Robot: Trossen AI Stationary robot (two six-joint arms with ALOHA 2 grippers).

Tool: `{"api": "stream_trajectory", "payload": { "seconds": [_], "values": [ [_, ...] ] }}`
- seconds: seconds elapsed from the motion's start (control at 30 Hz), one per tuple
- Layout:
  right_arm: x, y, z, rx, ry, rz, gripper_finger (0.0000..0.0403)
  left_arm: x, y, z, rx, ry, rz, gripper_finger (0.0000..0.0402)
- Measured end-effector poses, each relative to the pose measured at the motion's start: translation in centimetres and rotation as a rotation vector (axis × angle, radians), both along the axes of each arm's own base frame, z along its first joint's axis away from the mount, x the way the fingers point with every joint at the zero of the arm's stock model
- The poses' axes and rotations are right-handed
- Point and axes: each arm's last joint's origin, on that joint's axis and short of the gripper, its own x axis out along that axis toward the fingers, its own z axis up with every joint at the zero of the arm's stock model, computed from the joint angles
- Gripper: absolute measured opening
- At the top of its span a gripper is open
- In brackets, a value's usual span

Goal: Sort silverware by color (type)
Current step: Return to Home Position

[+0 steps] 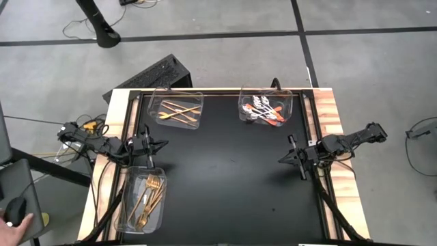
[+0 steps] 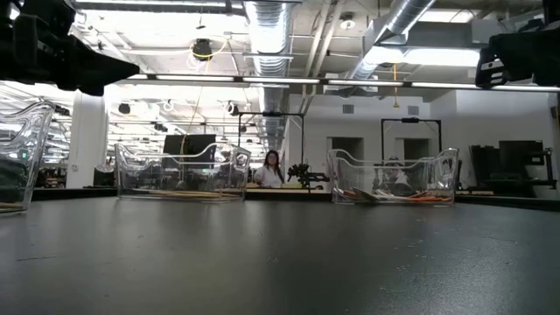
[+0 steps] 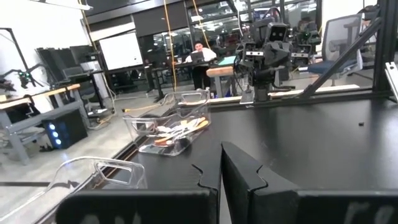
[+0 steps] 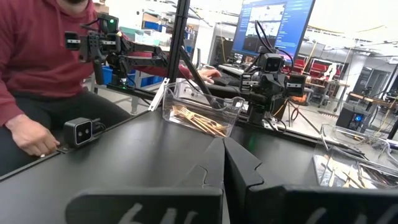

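The silverware lies in three clear trays. Slim gold knives [image 1: 179, 111] fill the far-left tray, spoons with orange-red handles [image 1: 265, 113] the far-right tray, and gold forks [image 1: 150, 198] the near-left tray. My left gripper [image 1: 162, 144] hovers shut above the table's left side, between the knife and fork trays, and holds nothing [image 3: 221, 171]. My right gripper [image 1: 281, 160] hovers shut and holding nothing above the right side, nearer than the spoon tray [image 4: 224, 158]. The two grippers point at each other across the table.
The black tabletop [image 1: 225, 178] lies bare between the arms. A small camera [image 4: 78, 130] sits at the near edge. A person in a red top sits at the table's near left corner, one hand [image 4: 25, 138] on the table edge and one [image 1: 17, 225] beside it.
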Motion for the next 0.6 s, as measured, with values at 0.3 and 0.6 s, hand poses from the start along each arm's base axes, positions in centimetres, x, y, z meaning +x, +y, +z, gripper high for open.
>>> {"api": "stream_trajectory", "payload": {
  "seconds": [0.3, 0.6],
  "values": [
    [0.0, 0.0, 0.0, 0.0, 0.0, 0.0, 0.0016, 0.0, 0.0, 0.0, -0.001, -0.001, 0.0, 0.0],
    [0.0, 0.0, 0.0, 0.0, 0.0, 0.0, 0.0016, 0.0, 0.0, 0.0, -0.007, -0.002, -0.001, 0.0]
  ]
}}
